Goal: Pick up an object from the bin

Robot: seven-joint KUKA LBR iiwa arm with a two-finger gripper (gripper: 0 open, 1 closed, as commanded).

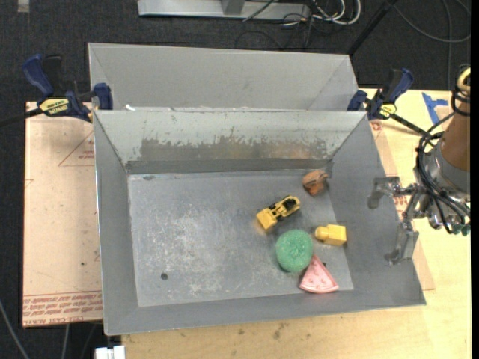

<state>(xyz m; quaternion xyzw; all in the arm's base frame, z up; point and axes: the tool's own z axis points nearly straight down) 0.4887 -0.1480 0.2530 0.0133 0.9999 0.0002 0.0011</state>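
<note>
Camera view: end effector (pixel 394 221) is hanging over the right sloped wall of the bin (pixel 224 140), fingers standing wide apart, gripping nothing. Nearest thing, a small yellow block (pixel 331 235), is lying on the bin floor to its left, apart from it. Green ball (pixel 294 249), pink watermelon-slice toy (pixel 318 277), yellow toy digger (pixel 278 212) and brown lump (pixel 316 182) are sitting close around the block.

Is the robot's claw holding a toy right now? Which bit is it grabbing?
Nothing is held. The gripper is open with nothing between its fingers, at the right side of the grey metal bin, apart from the small yellow block nearest it.
</note>
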